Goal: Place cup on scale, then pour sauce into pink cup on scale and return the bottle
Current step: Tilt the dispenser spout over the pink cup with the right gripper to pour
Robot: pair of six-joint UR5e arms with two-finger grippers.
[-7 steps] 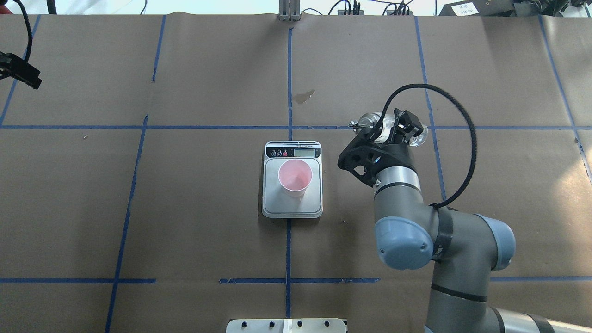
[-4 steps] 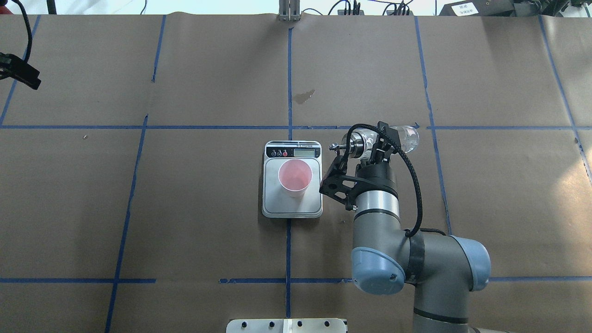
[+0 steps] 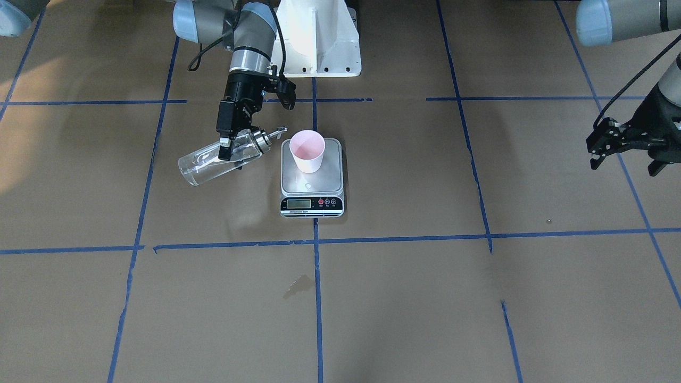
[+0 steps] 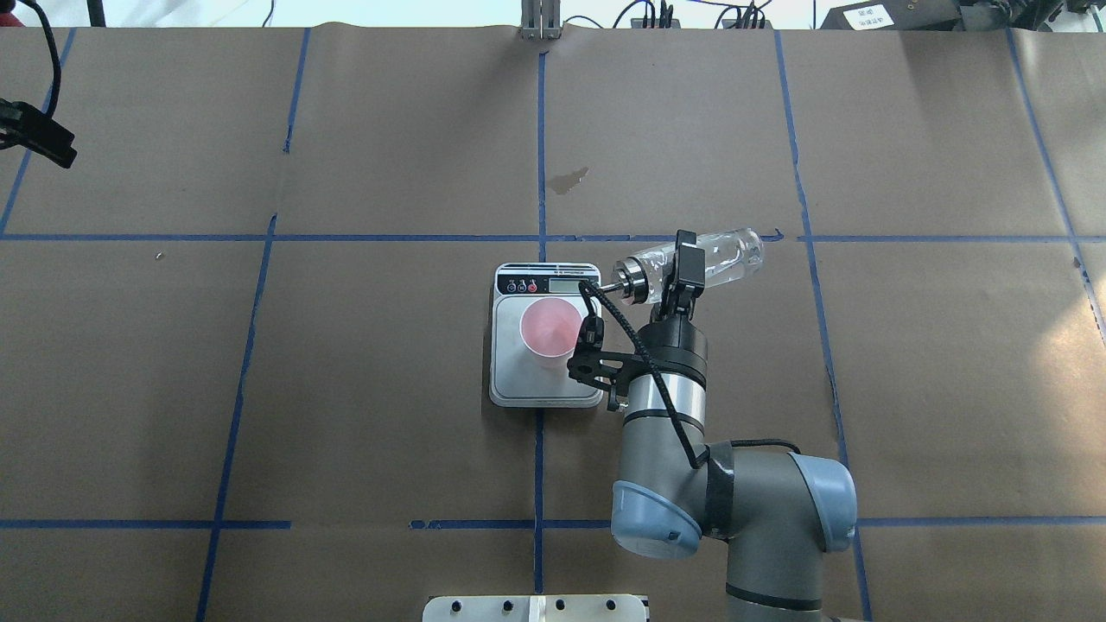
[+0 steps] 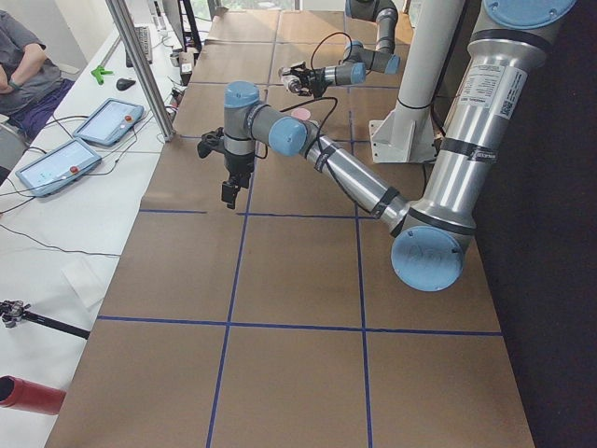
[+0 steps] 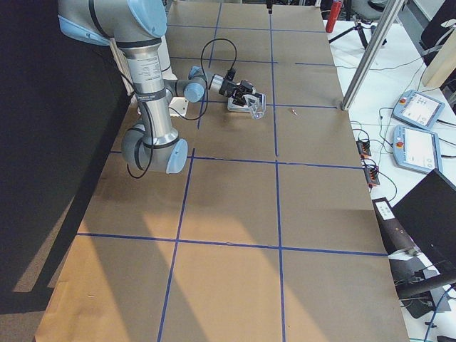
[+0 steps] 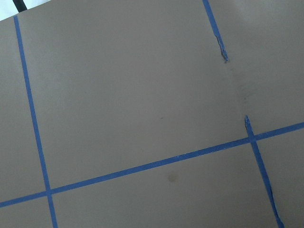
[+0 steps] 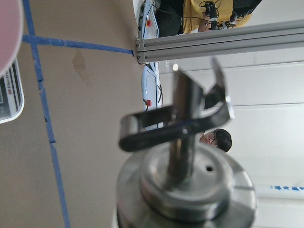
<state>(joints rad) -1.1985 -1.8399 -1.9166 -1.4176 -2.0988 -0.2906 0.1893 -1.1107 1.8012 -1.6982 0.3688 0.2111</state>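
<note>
The pink cup stands upright on the steel plate of the scale, also in the front view. My right gripper is shut on the clear bottle, held almost level above the table just right of the scale. Its silver spout points at the cup and ends by the scale's far right corner, short of the rim. The spout fills the right wrist view. I cannot make out the sauce inside. My left gripper hangs open and empty far to the left.
A dark stain marks the brown paper beyond the scale. Blue tape lines cross the table. The robot's white base stands on the near side of the scale. Tablets and a seated person are past the table's far edge.
My right arm has swung left toward the scale with the bottle. The bottle's spout has come from well right of the scale to its right corner. The cup and left arm have not moved.
</note>
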